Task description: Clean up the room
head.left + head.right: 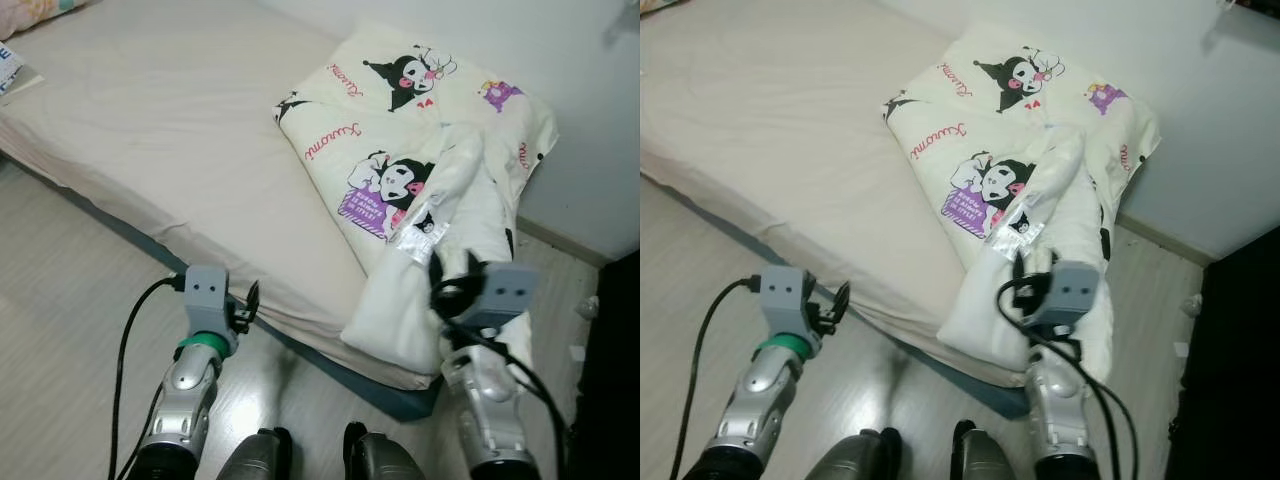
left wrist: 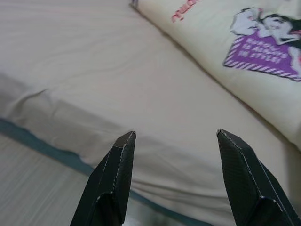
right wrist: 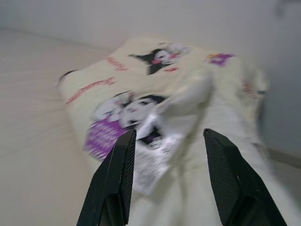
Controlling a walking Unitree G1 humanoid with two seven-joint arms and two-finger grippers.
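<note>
Reaching right hand point(image 3: 167, 134), blanket point(image 3: 188, 155) ahead

Beige bed point(image 1: 150, 120) bears cartoon-print quilt point(image 1: 400, 150), seemingly folded

Head cameras look down over the bed point(image 1: 150, 120); both wrist cameras face the folded quilt point(image 1: 420, 170) closely.

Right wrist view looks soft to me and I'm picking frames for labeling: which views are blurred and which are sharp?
Right wrist view: motion-blurred, the printed blanket smeared. Left wrist view: sharp fingers, mattress clear. Both eye views: reasonably sharp.
</note>
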